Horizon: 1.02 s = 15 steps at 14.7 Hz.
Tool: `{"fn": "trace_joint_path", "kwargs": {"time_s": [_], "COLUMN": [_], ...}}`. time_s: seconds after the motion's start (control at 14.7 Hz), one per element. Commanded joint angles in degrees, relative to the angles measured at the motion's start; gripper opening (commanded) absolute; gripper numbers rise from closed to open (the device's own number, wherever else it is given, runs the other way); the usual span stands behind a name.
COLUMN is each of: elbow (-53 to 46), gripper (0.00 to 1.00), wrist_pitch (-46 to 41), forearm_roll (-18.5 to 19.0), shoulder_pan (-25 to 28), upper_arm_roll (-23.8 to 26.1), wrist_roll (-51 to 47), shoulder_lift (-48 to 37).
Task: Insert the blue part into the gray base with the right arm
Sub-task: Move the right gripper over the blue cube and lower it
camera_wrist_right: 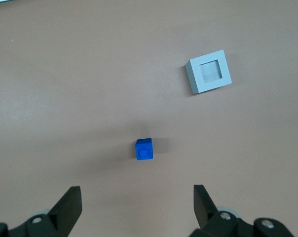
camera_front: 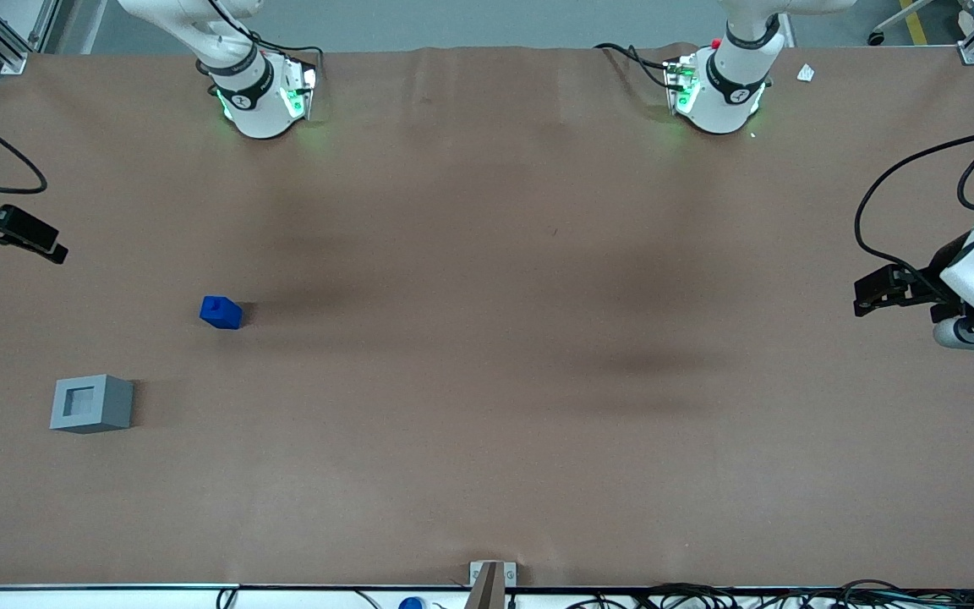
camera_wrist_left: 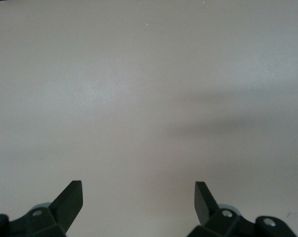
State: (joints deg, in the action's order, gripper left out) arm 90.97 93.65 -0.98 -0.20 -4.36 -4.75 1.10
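The blue part (camera_front: pixel 221 312) (camera_wrist_right: pixel 144 149) rests on the brown table cover with its stub facing up. The gray base (camera_front: pixel 91 403) (camera_wrist_right: pixel 208 72) sits apart from it, nearer the front camera, recess facing up and empty. The right arm's gripper (camera_front: pixel 57 251) (camera_wrist_right: pixel 137 190) hovers well above the table at the working arm's end, farther from the front camera than the blue part. It is open, nothing is between its fingers (camera_wrist_right: pixel 70 202), and it touches neither block.
Both arm bases (camera_front: pixel 260 101) (camera_front: pixel 719 97) stand at the table edge farthest from the front camera. A white scrap (camera_front: pixel 805 74) lies near one of them. A metal bracket (camera_front: pixel 491 579) and cables (camera_front: pixel 690 596) line the nearest edge.
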Motion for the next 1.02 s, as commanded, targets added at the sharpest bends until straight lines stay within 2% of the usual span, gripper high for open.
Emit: {"fn": "trace_joint_path", "kwargs": {"time_s": [0.0,0.14,0.27,0.34,0.54,0.61,0.75,0.95], "elbow": [-1.0,-0.6,0.2,0.5,1.7,3.6,9.3,16.7], "gripper": [1.0,1.0,1.0,1.0,1.0,1.0,1.0,1.0], "wrist_pitch": [-0.7,-0.8,-0.7,-0.6,3.2,6.2,14.8,24.4], "forearm_roll": [0.6,1.5,7.2,7.7,7.2,7.0,3.9,2.1], "shoulder_pan": [-0.4,-0.2,0.0,0.0,-0.3,-0.4,-0.6,0.4], "upper_arm_roll": [0.3,0.2,0.5,0.5,0.6,0.6,0.6,0.6], "wrist_roll": [0.0,-0.2,-0.1,-0.1,-0.4,-0.4,-0.3,-0.2], "shoulder_lift": [0.6,0.9,2.1,3.3,6.6,7.2,8.0,10.8]}}
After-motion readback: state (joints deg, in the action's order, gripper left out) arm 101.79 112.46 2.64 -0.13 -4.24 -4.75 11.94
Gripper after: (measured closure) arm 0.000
